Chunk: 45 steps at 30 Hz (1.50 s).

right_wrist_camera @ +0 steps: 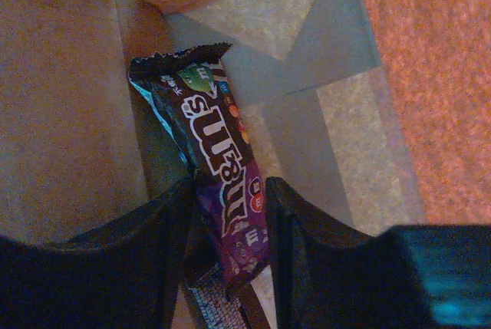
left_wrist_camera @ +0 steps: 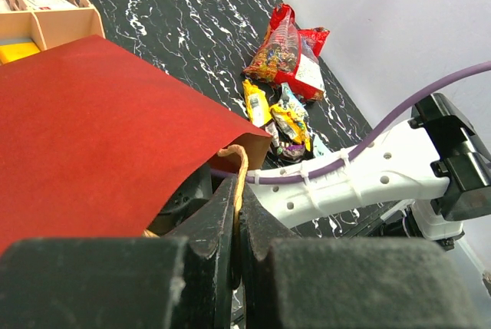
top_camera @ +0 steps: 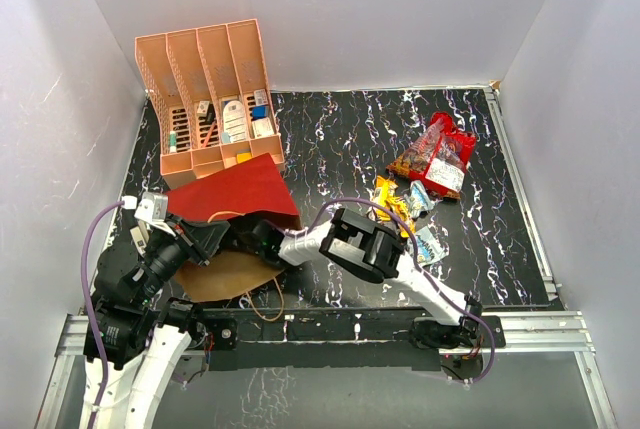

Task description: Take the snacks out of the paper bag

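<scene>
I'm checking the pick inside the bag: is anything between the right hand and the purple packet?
Nothing visible. The purple packet lies inside the paper bag, between the fingers of the right hand, with no other item in front of it. Whether the fingers are clamped on it cannot be told.

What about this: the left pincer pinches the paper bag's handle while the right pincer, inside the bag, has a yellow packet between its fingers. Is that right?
Not quite: the packet that the right pincer straddles is brown and purple, not yellow, as the right wrist view shows. The left pincer does pinch the handle of the paper bag.
</scene>
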Tool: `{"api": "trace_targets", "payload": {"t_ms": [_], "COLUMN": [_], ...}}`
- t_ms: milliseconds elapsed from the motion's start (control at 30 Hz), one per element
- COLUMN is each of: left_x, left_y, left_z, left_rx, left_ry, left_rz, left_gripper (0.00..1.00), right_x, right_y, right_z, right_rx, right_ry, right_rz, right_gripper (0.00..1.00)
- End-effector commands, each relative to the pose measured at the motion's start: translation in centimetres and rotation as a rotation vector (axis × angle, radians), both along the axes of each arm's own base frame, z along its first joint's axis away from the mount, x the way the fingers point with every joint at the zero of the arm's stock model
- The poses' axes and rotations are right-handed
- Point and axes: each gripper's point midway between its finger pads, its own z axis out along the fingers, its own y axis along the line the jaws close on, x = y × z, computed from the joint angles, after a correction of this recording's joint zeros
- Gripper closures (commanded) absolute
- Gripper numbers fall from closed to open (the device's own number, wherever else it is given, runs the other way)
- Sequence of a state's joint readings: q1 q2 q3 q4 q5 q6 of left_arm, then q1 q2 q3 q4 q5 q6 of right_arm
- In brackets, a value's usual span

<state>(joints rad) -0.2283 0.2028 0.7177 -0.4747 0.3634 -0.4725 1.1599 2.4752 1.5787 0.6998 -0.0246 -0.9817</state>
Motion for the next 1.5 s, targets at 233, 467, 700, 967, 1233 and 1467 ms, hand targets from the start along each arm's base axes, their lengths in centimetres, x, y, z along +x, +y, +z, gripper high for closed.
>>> {"api": "trace_targets", "payload": {"t_ms": [233,467,700,967,1233,1467], "left_x": [-0.1,0.1,0.2,0.3,0.4,0.4], "left_y": [-0.2,-0.1,0.0,0.1,0.1,0.2], "left_z": [0.3,0.2,0.1,0.0,-0.1,-0.1], "left_rx": [-0.002,0.000,0.002,0.004,0.004,0.003], "left_ry": [-0.017,-0.011,-0.004,-0.001,0.007,0.009], "left_rz": [-0.013,-0.004,0.004,0.009,0.013,0.022], "left_gripper": [0.98,0.98,0.98,0.98,0.98,0.98], "right_x": [1.7,0.1,-2.6,-6.4,-10.0,-14.8], "right_y": [-0.4,-1.4,-3.4,-7.0,-11.1,-16.5], "right_z": [2.0,3.1,6.4,7.1,10.1,12.4], "right_rx": [0.058,0.057,0.128,0.134,0.195,0.251], "right_ry": [0.027,0.045,0.053,0.102,0.212,0.563], "right_rz": [-0.018,0.031,0.054,0.033,0.026,0.043], "right_gripper": [0.75,0.85,0.93,0.93,0.93,0.93]}}
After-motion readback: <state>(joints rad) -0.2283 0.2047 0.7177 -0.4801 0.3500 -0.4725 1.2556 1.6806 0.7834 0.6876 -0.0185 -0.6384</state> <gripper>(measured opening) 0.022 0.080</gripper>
